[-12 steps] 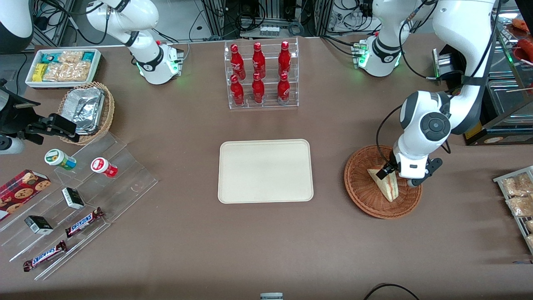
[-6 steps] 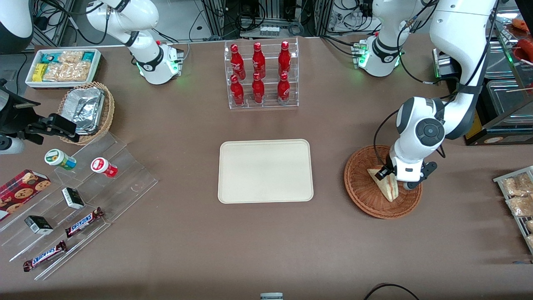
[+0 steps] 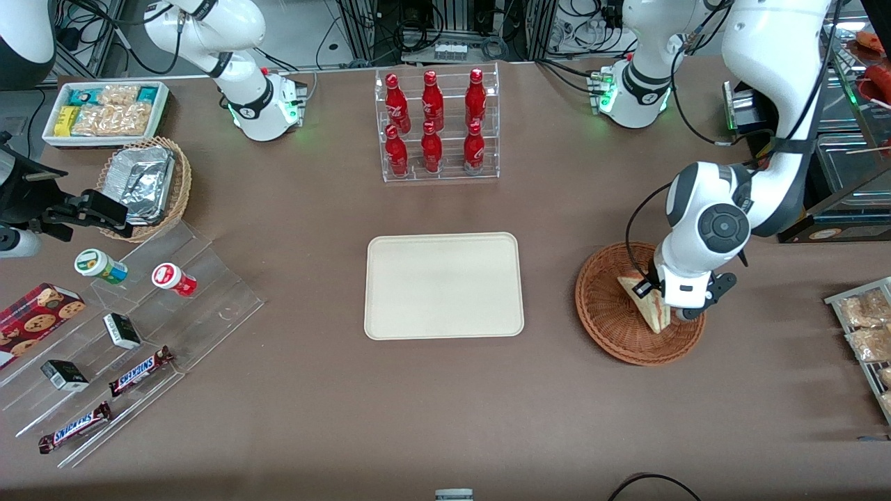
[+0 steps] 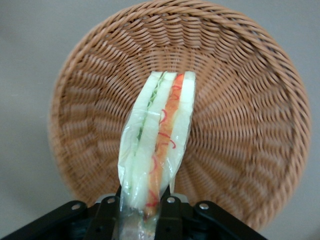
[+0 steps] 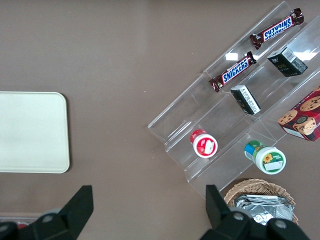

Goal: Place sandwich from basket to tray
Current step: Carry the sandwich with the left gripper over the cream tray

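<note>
The sandwich (image 3: 649,306), a wrapped wedge of white bread with orange-red and green filling, is held in the reddish-brown wicker basket (image 3: 604,309) toward the working arm's end of the table. My left gripper (image 3: 663,305) is over the basket and shut on the sandwich's end. In the left wrist view the sandwich (image 4: 157,135) sticks out from between the black fingers (image 4: 169,215), with the basket (image 4: 240,100) under it. I cannot tell whether the sandwich still touches the basket. The cream tray (image 3: 444,285) lies bare at the table's middle; it also shows in the right wrist view (image 5: 30,132).
A clear rack of red bottles (image 3: 436,125) stands farther from the camera than the tray. Bagged pastries (image 3: 866,327) lie at the working arm's table edge. A clear stepped stand with snacks (image 3: 125,334), a tan basket with foil containers (image 3: 143,184) and a white snack bin (image 3: 104,111) are toward the parked arm's end.
The gripper and wrist have shifted slightly over the basket, and the sandwich moved a little with them. Nothing else has moved.
</note>
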`<action>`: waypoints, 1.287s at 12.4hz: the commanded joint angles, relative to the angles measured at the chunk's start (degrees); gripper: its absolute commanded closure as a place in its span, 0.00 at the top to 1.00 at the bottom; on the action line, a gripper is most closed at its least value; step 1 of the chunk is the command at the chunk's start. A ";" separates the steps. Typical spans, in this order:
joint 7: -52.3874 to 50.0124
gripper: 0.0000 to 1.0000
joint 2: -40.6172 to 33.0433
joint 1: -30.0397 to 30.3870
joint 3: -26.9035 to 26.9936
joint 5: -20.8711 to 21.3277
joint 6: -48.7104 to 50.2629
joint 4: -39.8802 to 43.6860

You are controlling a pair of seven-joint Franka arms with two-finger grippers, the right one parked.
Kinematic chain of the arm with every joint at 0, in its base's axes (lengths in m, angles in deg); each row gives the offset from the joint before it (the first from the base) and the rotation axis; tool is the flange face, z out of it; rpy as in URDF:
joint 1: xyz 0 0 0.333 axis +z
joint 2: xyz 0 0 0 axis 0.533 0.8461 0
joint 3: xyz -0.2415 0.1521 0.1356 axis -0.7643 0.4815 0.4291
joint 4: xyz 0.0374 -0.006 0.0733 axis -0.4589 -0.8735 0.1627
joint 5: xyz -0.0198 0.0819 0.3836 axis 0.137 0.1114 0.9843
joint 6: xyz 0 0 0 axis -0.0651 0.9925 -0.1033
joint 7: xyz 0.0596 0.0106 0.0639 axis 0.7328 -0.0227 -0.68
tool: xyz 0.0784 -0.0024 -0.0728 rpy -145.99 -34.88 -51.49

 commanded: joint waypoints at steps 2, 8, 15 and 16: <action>1.78 0.00 -0.79 -8.54 -1.30 0.65 16.42 12.49; 0.99 0.00 10.17 -22.53 -1.65 -4.00 14.16 25.31; -3.66 0.00 24.96 -33.17 -1.13 -1.73 1.59 32.46; -5.41 0.00 25.66 -33.44 -1.12 -0.77 0.80 32.46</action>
